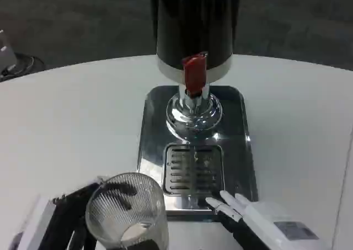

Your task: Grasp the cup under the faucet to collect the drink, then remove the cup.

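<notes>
The left hand grips a clear ribbed cup at the lower left, its dark fingers wrapped around the cup, just left of the metal drip tray and well short of the red faucet. The right hand hovers with fingers apart, holding nothing, fingertips above the tray's front edge near the grate on the white tabletop.

Clear ribbed cup, red faucet, black dispenser, white table.

White round table before dark grey carpeted floor, a dim object at far left.
</notes>
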